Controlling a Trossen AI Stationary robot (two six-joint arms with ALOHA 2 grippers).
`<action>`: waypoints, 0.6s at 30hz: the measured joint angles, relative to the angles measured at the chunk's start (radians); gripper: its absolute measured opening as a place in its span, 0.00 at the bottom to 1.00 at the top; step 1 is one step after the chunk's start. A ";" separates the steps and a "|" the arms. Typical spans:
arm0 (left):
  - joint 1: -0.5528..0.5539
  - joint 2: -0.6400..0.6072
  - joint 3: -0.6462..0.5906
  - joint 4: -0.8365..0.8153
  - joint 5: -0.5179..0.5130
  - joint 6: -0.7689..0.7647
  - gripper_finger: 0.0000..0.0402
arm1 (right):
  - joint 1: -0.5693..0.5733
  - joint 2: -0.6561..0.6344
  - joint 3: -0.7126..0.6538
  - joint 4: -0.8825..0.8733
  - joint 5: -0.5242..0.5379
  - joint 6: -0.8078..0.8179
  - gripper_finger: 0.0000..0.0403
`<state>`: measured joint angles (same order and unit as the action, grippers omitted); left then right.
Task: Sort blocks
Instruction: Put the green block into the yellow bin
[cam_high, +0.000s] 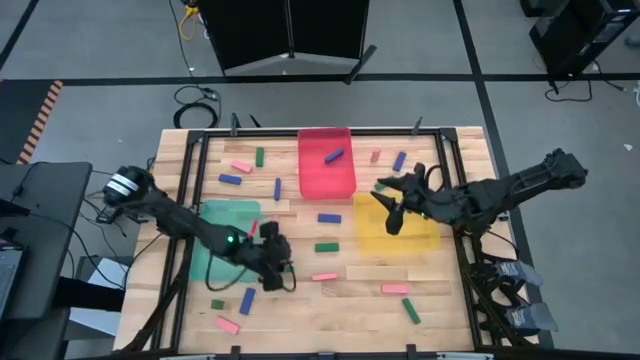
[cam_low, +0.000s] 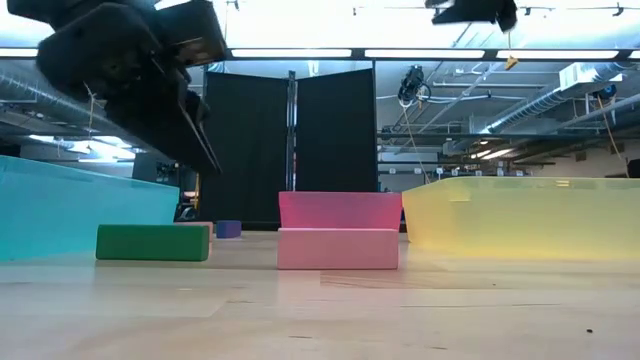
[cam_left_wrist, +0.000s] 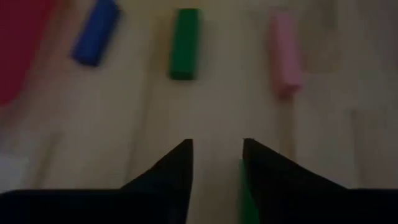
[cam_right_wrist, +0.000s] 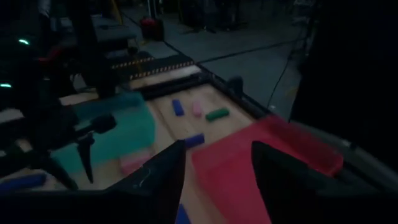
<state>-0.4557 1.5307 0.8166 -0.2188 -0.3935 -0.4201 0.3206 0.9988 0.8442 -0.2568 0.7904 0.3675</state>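
Observation:
Small pink, blue and green blocks lie scattered flat on the wooden table. One blue block (cam_high: 334, 156) lies in the red tray (cam_high: 312, 178). My left gripper (cam_high: 272, 264) hovers open above bare wood beside the green tray (cam_high: 212, 222). In its wrist view a blue block (cam_left_wrist: 96, 40), a green block (cam_left_wrist: 185, 43) and a pink block (cam_left_wrist: 285, 53) lie ahead of the left gripper (cam_left_wrist: 214, 149). A green sliver (cam_left_wrist: 246, 193) shows beside one finger; what it is I cannot tell. My right gripper (cam_high: 389, 207) is open over the yellow tray's left edge (cam_high: 362, 228), and in the right wrist view the right gripper (cam_right_wrist: 214, 180) faces the red tray (cam_right_wrist: 249, 168).
Three trays sit mid-table: red at the far side, green on the left, yellow on the right. Loose blocks lie along the near edge, such as a green block (cam_high: 411, 310) and a pink block (cam_high: 228, 324). In the low view a green block (cam_low: 153, 242) and a pink block (cam_low: 338, 248) lie close by.

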 joint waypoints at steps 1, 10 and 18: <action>-0.011 0.019 0.017 -0.002 0.011 0.018 0.40 | 0.008 0.000 -0.019 0.008 0.005 0.023 0.48; -0.058 0.087 0.053 -0.062 0.077 -0.019 0.57 | 0.027 0.044 -0.145 0.177 0.010 0.101 0.47; -0.055 0.173 0.053 -0.112 0.095 -0.078 0.62 | 0.027 0.064 -0.181 0.308 0.004 0.074 0.46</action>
<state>-0.5107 1.7040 0.8700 -0.3307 -0.2982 -0.4978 0.3477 1.0631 0.6632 0.0508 0.7948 0.4418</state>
